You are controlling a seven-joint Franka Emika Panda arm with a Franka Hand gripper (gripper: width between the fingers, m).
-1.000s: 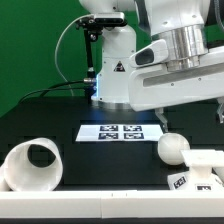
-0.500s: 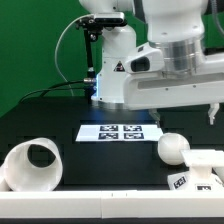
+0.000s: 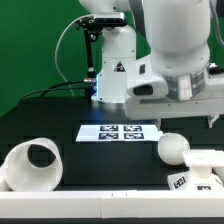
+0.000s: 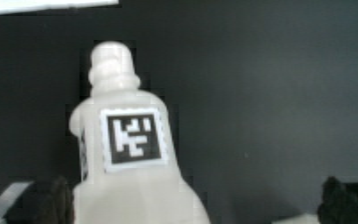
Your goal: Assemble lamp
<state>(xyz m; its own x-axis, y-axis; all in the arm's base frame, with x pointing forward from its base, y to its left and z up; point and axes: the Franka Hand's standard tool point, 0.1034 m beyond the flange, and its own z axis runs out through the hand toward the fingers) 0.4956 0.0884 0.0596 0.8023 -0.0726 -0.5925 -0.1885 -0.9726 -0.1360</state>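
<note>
**Lamp: approach to bulb, nothing gripped**

Table front: shade [image 3: 30, 165] on its side at the exterior view's left, base [image 3: 205, 163] at the right edge. Bulb [image 3: 172, 148] lies loose, just beside the base. Marker board [image 3: 122, 131] lies behind. Gripper [image 4: 179, 205] hangs over the bulb, fingers [image 4: 346, 200] spread wide, empty.

Judged step: bulb pick. Next: lower, straddle the tagged body, close squarely, since it may roll.

On the black bench [image 3: 60, 115] the hollow shade [image 3: 32, 165] lies on its side at 8 o'clock, its open mouth towards the camera. The marker board [image 3: 121, 132] lies flat near the middle. The round bulb [image 3: 171, 149] sits at 4 o'clock, just beside the base [image 3: 203, 165] at the frame's edge, under the robot arm [image 3: 178, 55] that fills 1 to 2 o'clock.
</note>
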